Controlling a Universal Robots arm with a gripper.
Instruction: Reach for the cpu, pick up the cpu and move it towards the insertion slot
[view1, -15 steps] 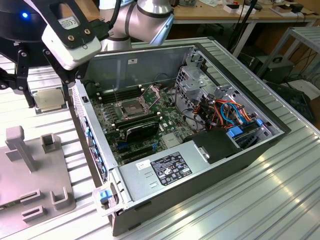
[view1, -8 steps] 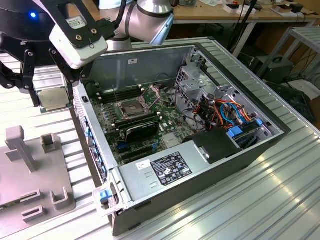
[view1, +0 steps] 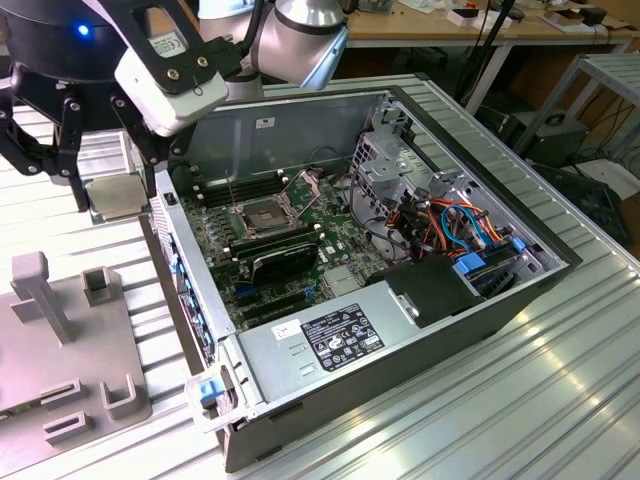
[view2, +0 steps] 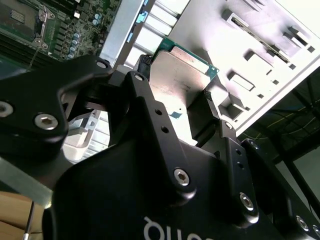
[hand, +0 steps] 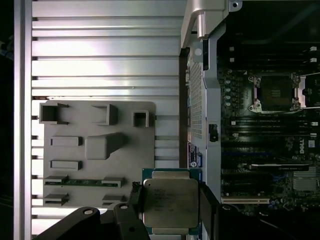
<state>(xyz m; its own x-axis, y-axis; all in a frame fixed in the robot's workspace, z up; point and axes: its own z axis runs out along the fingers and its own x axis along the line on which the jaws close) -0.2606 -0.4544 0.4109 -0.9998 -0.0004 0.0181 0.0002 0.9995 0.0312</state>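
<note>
The gripper (hand: 172, 200) is closed on the cpu (hand: 171, 202), one finger (view2: 145, 100) on each of two opposite edges, flat silvery face clear between them in both wrist views. In the exterior view the cpu (view1: 113, 193) hangs off the table (view1: 520, 400), just outside the case (view1: 330, 340) wall on the exterior view's left, above the bare slats beside the grey fixture tray (view1: 60, 340). The slot (view1: 262, 216) lies open on the board inside the case, near that wall but apart from the cpu. The plate looks light, stiff and thin, with smooth metal that could slip; its underside contacts are likely fragile, so the edge hold seems right, kept level and gentle.
</note>
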